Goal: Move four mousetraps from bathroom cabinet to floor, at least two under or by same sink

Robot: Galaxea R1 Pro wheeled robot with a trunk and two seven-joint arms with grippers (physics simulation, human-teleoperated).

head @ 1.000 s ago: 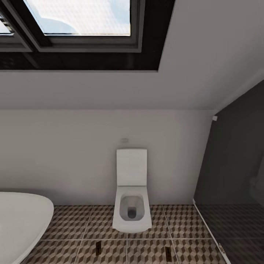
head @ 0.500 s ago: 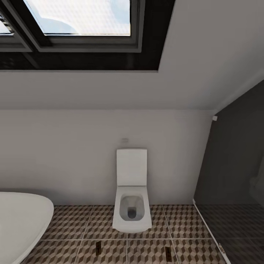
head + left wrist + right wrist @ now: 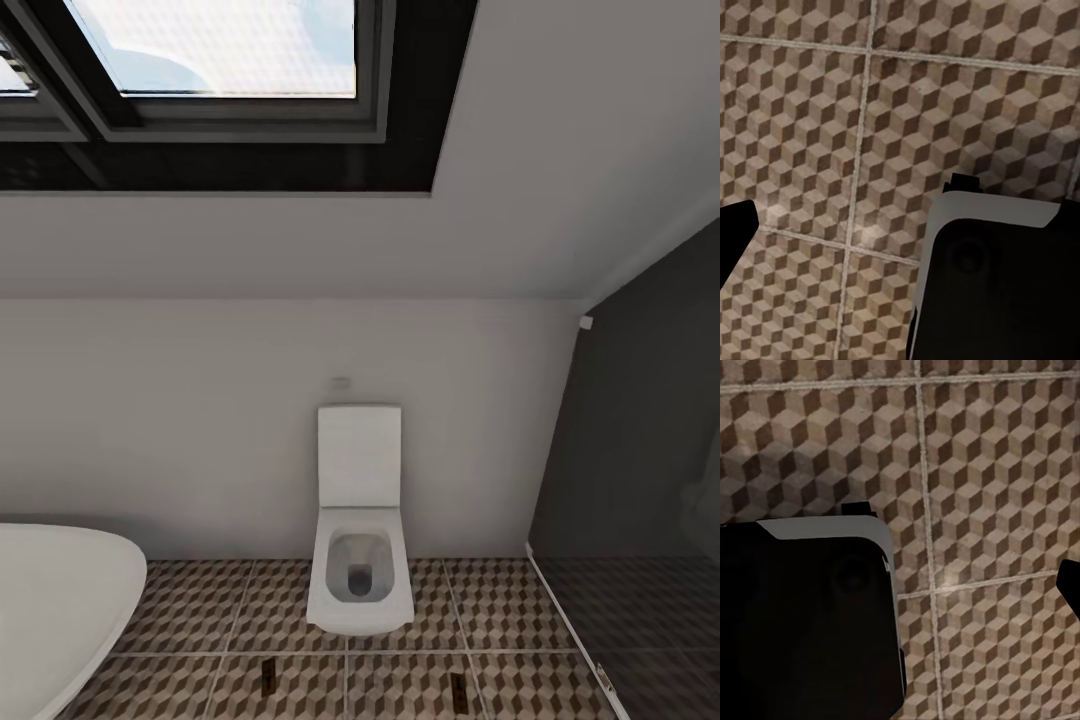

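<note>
Two mousetraps are on the near tiles; the cabinet and the sink are out of view. The bathroom floor (image 3: 500, 610), tiled in a brown, beige and white cube pattern, runs across the bottom of the head view and lies under both wrist cameras. My left gripper (image 3: 900, 232) hangs over bare tiles; one black fingertip (image 3: 735, 229) sits at the frame's edge and nothing is between the fingers. My right gripper (image 3: 900, 577) hangs the same way, with its fingertip (image 3: 1069, 583) far out at the edge, so both look open and hold nothing.
A white square-edged toilet (image 3: 360, 560) stands against the far wall, lid up. A white oval bathtub (image 3: 55, 610) is at the left. A dark glass shower partition (image 3: 630, 480) closes the right. Two small dark mousetraps (image 3: 268, 676) lie on the near tiles. A dark, white-edged robot body (image 3: 997, 285) shows under the wrists.
</note>
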